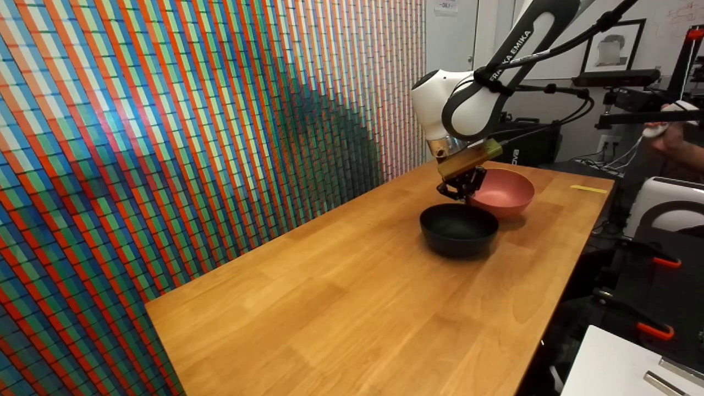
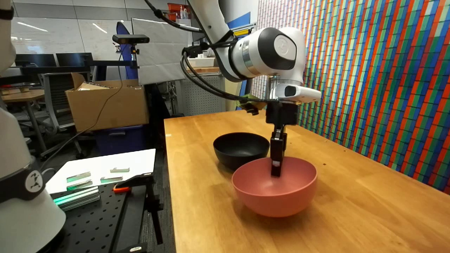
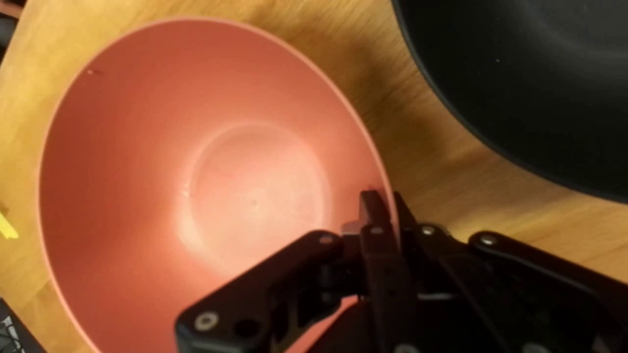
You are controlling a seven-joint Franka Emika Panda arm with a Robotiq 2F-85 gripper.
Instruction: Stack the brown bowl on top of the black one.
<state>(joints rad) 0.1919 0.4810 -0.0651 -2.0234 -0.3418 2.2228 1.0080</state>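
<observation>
The brown bowl [image 1: 507,193] is reddish-pink and shows in an exterior view behind the black bowl [image 1: 459,236]. In an exterior view the brown bowl [image 2: 276,200] is nearer the camera than the black bowl [image 2: 239,149]. My gripper [image 3: 385,203] is shut on the brown bowl's [image 3: 245,171] rim, one finger inside and one outside, on the side facing the black bowl [image 3: 539,98]. The brown bowl looks slightly tilted and seems to hang just above the table, with a shadow under it. The black bowl stands upright and empty on the table, close beside it.
The wooden table [image 1: 330,308] runs along a wall of coloured strips [image 2: 379,88]. A yellow tape strip [image 1: 588,188] lies near the table's edge. A white board with metal pieces [image 2: 112,163] stands beside the table.
</observation>
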